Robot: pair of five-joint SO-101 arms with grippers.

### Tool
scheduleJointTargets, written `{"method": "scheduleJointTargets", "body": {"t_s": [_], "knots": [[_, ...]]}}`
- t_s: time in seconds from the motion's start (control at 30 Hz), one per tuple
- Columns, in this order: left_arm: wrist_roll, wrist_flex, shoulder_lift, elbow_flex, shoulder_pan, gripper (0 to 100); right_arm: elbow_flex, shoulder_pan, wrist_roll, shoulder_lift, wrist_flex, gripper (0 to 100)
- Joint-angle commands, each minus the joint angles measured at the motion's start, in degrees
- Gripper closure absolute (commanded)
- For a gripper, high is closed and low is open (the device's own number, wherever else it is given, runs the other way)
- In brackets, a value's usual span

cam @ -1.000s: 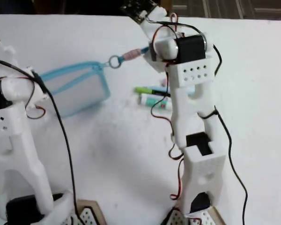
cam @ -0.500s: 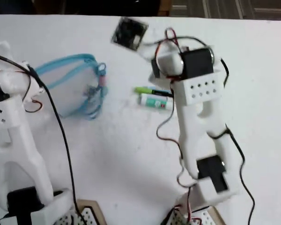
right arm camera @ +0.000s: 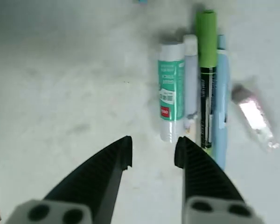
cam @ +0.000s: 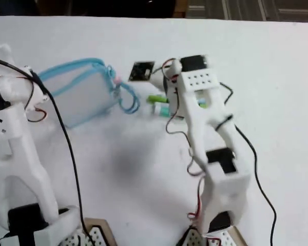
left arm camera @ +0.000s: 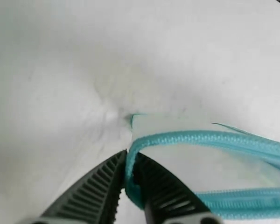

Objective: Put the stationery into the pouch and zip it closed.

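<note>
The soft see-through pouch with the turquoise zip edge [cam: 82,100] was on the white table [cam: 277,61] with its mouth held up and open, and the left jaws were pinched shut on a corner of that zip edge [left arm camera: 186,139]. A pouch like this was likely light and floppy, so it would slide or fold up if pushed. The thick zip edge looked like the best place to hold it. Near the pouch, the stationery lay side by side in a tight row: a white glue stick with a green label [right arm camera: 170,100], a thin white stick [right arm camera: 190,70], a bright green marker [right arm camera: 206,79] and a pale blue pen [right arm camera: 222,116]. A small clear thing [right arm camera: 254,116] lay just beside them, but I could not tell what it was. The right jaws hung over the table just short of the glue stick, spread apart and holding nothing. These things were probably light, hard, round and smooth — they could roll or slip. A grip across the middle of the fat glue stick seemed safest, though it might bump its neighbours.
</note>
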State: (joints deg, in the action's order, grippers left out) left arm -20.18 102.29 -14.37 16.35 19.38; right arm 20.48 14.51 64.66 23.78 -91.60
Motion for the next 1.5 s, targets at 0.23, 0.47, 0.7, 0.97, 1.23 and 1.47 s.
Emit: {"method": "scheduleJointTargets", "body": {"t_s": [0.23,0.47,0.7,0.97,1.23,1.47], "knots": [[0.6,-1.8,2.2,1.0,0.1,98,18.5,1.3,1.1,18.4,-1.3,84.0],[0.6,-1.8,2.2,1.0,0.1,98,26.0,2.8,1.1,28.4,-1.5,84.4],[0.6,-1.8,2.2,1.0,0.2,98,31.4,2.9,0.9,34.9,-4.4,96.7],[0.6,-1.8,2.2,1.0,0.1,98,35.6,2.7,0.4,31.3,-9.7,98.1],[0.6,-1.7,2.1,1.0,0.2,98,35.2,1.5,-4.2,22.9,-9.8,98.1],[0.4,-1.7,1.9,1.0,0.2,98,26.0,-1.5,-9.2,9.8,-9.8,98.1]]}}
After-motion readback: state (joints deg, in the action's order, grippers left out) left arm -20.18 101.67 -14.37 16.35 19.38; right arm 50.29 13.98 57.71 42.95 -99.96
